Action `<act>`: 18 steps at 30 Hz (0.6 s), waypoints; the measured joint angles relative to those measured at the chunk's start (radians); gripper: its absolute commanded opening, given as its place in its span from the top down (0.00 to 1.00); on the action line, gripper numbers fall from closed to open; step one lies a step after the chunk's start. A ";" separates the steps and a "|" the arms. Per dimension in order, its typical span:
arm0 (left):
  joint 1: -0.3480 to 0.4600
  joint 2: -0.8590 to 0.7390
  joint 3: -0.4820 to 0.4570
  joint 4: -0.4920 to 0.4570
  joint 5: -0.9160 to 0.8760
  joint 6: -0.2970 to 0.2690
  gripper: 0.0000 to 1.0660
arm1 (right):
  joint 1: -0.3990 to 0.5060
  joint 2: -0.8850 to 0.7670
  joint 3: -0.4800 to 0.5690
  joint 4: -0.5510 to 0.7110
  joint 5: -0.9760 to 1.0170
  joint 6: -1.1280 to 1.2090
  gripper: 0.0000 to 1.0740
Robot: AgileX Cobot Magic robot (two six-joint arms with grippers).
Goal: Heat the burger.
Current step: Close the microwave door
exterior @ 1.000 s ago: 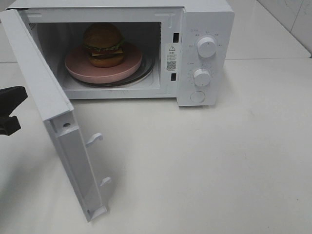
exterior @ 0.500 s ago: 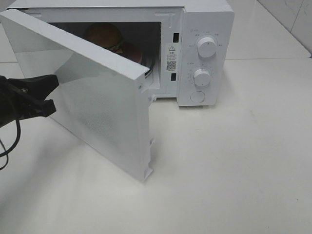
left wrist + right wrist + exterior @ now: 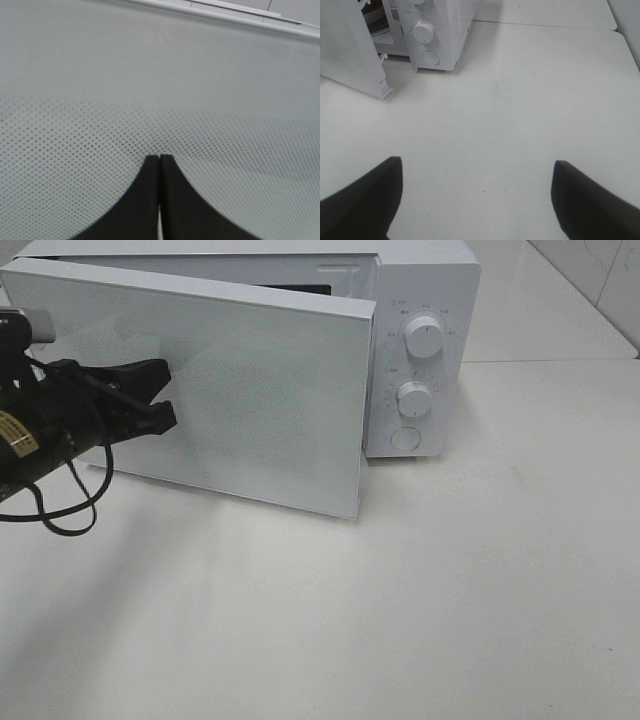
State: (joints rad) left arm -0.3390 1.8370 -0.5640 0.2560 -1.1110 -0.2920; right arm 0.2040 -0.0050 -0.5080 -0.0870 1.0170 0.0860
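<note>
The burger is out of sight, presumably inside the microwave [image 3: 420,300] behind the door [image 3: 260,390], which stands ajar; its look cannot be told. It is probably soft, light and easily toppled, so best not squeezed. The left gripper [image 3: 159,159] has its fingers pressed together against the door. The right gripper [image 3: 476,165] has its fingers spread wide above the worktop [image 3: 520,100].

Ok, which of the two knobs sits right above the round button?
The lower knob; the round button is directly beneath it, while the upper knob sits higher, away from it.
</note>
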 measured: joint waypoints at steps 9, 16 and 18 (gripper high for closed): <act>-0.088 0.088 -0.152 -0.056 0.040 0.003 1.00 | 0.000 0.000 0.000 0.000 0.000 0.000 0.29; -0.154 0.127 -0.244 -0.134 0.103 0.047 1.00 | 0.000 0.000 0.000 0.000 0.000 0.000 0.29; -0.167 0.132 -0.257 -0.143 0.116 0.059 1.00 | 0.000 0.000 0.000 0.000 0.000 0.000 0.29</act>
State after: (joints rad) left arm -0.5060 1.9690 -0.8210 0.1130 -0.9950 -0.2330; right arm 0.2040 -0.0050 -0.5080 -0.0870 1.0170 0.0860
